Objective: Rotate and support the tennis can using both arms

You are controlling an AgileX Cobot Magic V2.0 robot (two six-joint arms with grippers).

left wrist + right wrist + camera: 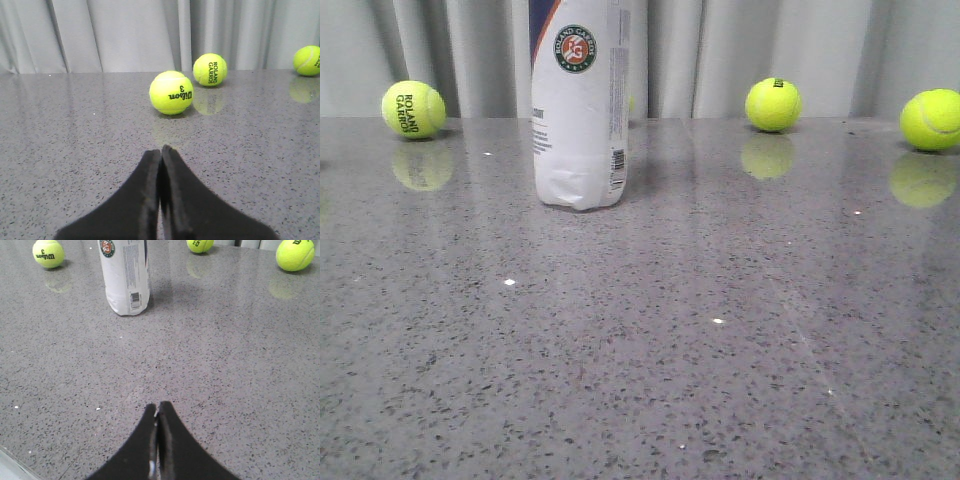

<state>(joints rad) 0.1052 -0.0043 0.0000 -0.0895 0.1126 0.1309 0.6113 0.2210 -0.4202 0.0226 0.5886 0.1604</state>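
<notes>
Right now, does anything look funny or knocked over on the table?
Nothing is spilled or knocked over. The tennis can stands upright on the table. One small oddity: loose tennis balls sit scattered outside it. The left gripper and right gripper are shut, away from the can.
</notes>
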